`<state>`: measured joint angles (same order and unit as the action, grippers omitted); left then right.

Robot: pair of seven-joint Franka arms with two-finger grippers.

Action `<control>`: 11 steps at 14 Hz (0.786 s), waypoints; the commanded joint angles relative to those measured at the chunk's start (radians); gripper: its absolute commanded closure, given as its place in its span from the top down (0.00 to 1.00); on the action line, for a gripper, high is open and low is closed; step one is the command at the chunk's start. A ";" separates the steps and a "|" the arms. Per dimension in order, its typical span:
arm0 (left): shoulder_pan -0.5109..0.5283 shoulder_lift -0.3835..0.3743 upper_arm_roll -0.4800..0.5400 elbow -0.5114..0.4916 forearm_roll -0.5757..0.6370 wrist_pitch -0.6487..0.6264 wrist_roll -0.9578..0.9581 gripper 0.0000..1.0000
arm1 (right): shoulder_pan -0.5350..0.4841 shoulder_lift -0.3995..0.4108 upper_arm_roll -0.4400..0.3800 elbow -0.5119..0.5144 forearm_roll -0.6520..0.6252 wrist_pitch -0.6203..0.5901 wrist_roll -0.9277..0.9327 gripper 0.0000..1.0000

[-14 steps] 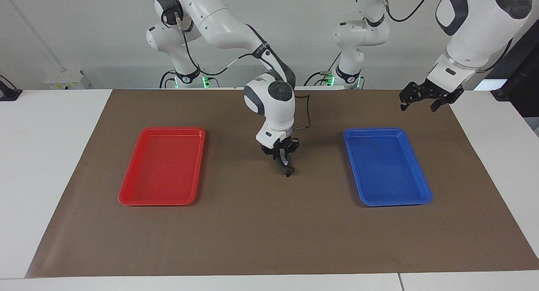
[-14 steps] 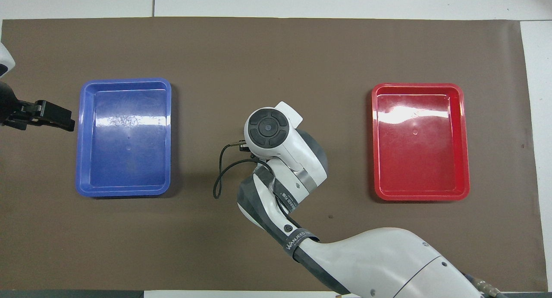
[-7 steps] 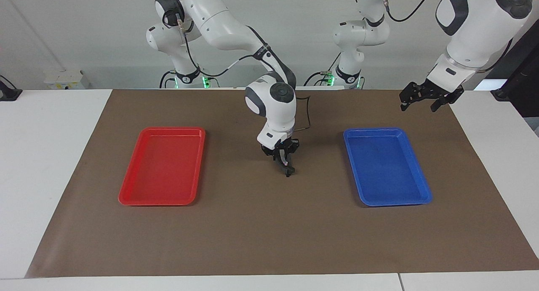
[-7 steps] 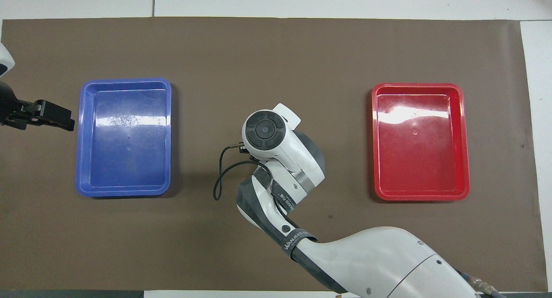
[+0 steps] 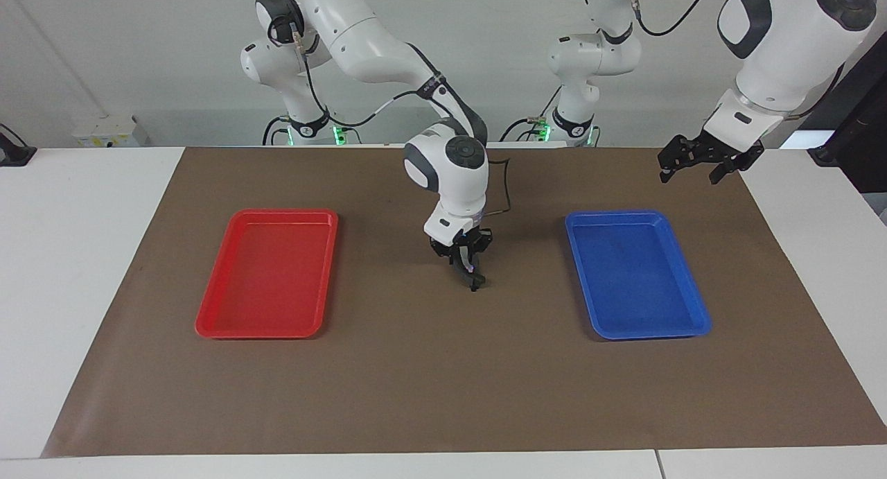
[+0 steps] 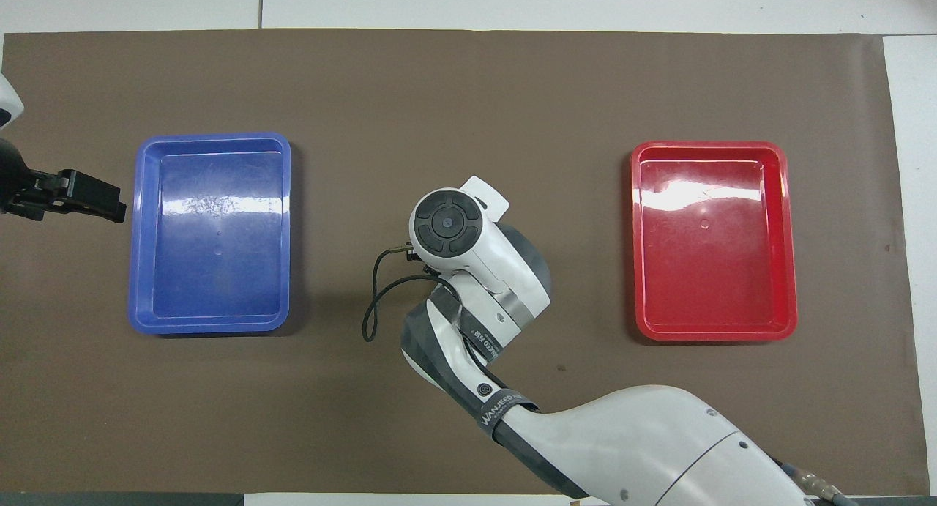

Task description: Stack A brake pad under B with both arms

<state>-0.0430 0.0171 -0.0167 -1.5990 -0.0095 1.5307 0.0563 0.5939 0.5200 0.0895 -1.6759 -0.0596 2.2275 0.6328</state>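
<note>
Facing view — right gripper (image 5: pixel 470 274) low between trays, left gripper (image 5: pixel 700 161) waiting.

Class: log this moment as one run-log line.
right gripper: low over mat centre, something dark in it | left gripper: waiting by blue tray

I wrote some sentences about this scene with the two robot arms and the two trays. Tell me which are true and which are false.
1. The right hand is low over the brown mat, between the two trays. True.
2. The red tray lies toward the left arm's end of the table. False: it lies toward the right arm's end; the blue tray lies toward the left arm's end.
3. The left hand is over the blue tray. False: it is raised over the mat, outside the tray's rim.
4. Neither tray holds any part. True.
</note>
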 commanded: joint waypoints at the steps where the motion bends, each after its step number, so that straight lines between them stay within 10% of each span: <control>1: 0.009 -0.009 -0.002 -0.007 -0.012 0.006 -0.007 1.00 | 0.001 0.012 -0.001 -0.010 -0.014 0.044 0.031 0.99; 11: 0.009 -0.009 -0.002 -0.007 -0.012 0.006 -0.006 1.00 | -0.003 0.003 -0.007 0.001 -0.026 0.046 0.047 0.99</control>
<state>-0.0430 0.0171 -0.0167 -1.5990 -0.0095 1.5307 0.0562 0.5948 0.5286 0.0862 -1.6737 -0.0608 2.2551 0.6456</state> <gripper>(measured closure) 0.000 0.004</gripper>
